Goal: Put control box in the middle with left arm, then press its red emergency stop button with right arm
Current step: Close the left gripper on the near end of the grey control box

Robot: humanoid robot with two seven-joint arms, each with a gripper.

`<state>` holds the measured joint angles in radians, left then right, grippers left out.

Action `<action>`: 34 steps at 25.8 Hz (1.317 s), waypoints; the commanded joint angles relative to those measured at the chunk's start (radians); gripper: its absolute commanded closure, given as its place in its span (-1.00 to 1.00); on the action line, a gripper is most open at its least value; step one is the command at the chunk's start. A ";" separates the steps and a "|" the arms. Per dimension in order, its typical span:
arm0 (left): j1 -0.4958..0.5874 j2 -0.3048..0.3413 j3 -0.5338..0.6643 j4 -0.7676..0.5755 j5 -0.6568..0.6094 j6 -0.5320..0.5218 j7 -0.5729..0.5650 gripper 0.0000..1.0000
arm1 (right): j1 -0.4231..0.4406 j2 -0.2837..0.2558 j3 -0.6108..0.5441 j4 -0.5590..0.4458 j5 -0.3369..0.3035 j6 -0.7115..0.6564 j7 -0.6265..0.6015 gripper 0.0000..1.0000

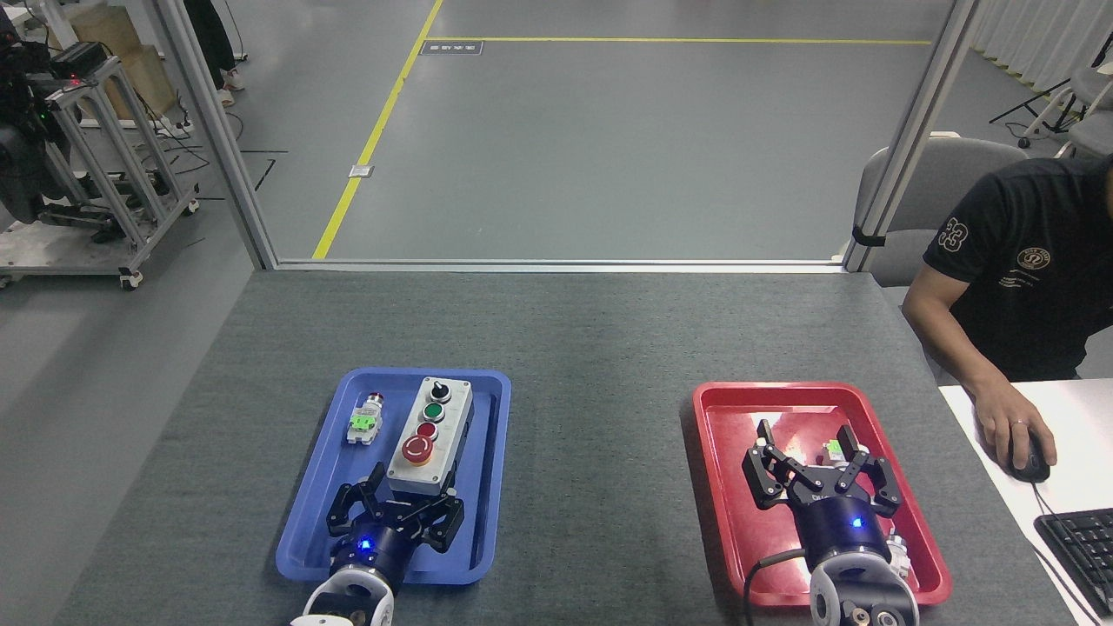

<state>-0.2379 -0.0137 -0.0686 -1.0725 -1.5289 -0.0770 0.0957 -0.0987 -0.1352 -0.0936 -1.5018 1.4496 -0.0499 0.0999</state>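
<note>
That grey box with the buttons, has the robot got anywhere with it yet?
Nothing is finished. The control box lies in the blue tray, not on the bare middle of the table. In hand: the left pincer, open, sits at the box's near end, not visibly gripping. Left: carrying it to the middle, then pressing the red emergency stop button with the right pincer, open over the red tray.
</note>
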 commanded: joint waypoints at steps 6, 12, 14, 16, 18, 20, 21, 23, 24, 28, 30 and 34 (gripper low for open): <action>-0.103 -0.008 -0.026 0.134 0.007 0.046 -0.001 -0.98 | -0.002 0.000 0.000 0.003 0.000 0.002 0.000 -1.00; -0.144 -0.029 -0.026 0.221 0.010 0.051 0.010 -0.98 | -0.002 0.003 0.000 0.006 0.000 0.004 0.000 -1.00; -0.149 -0.029 -0.026 0.236 0.010 0.060 0.013 -0.98 | -0.002 0.003 0.000 0.011 0.000 0.004 0.000 -1.00; -0.162 -0.035 -0.026 0.253 0.012 0.062 0.013 -0.98 | -0.002 0.003 0.000 0.011 0.000 0.004 0.000 -1.00; -0.175 -0.035 -0.026 0.272 0.010 0.062 0.013 -0.98 | -0.002 0.005 0.000 0.011 0.000 0.004 0.000 -1.00; -0.195 -0.035 -0.026 0.293 0.012 0.063 0.009 -0.98 | -0.002 0.005 0.000 0.011 0.000 0.004 0.000 -1.00; -0.198 -0.035 -0.026 0.299 0.012 0.063 0.009 -0.98 | -0.002 0.005 0.000 0.011 0.000 0.004 0.000 -1.00; -0.205 -0.034 -0.026 0.301 0.010 0.063 0.009 -0.97 | -0.002 0.005 0.000 0.009 0.000 0.004 0.000 -1.00; -0.205 -0.035 -0.026 0.301 0.009 0.063 0.009 -0.97 | -0.002 0.005 0.000 0.009 0.000 0.001 0.000 -1.00; -0.210 -0.034 -0.031 0.302 0.003 0.069 0.012 -0.82 | -0.002 0.008 0.000 0.011 0.000 0.001 0.000 -1.00; -0.210 -0.026 -0.048 0.301 -0.001 0.068 0.013 -0.51 | -0.004 0.008 0.000 0.011 0.000 0.004 0.000 -1.00; -0.210 -0.014 -0.065 0.301 -0.001 0.059 0.009 -0.05 | -0.022 0.009 0.000 0.011 0.000 0.005 0.000 -1.00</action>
<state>-0.4465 -0.0349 -0.1239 -0.7714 -1.5280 -0.0098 0.1068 -0.1117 -0.1268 -0.0935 -1.4911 1.4496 -0.0471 0.0995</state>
